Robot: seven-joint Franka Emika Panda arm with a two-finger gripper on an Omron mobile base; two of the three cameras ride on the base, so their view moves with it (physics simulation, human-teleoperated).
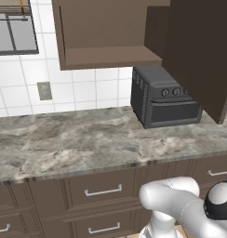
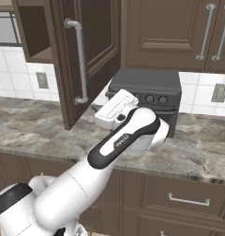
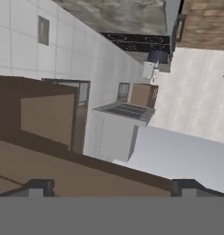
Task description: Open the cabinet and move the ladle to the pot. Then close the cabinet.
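Nearest, the white arm rises from the base, its wrist raised over the marbled tabletop (image 2: 22, 124). The end effector (image 3: 109, 187) has its fingertips (image 3: 40, 187) spread wide, holding nothing, close against brown wood. Beyond it the cabinet (image 2: 91, 41) door stands swung open, silver bar handle (image 2: 80, 62) outward, the interior apparently bare. Behind sits a dark toaster oven (image 2: 149, 94). No ladle is identifiable, but a dark blue pot is visible on the stove. Risk: the open door crowds the wrist, so a careless swing could strike its edge
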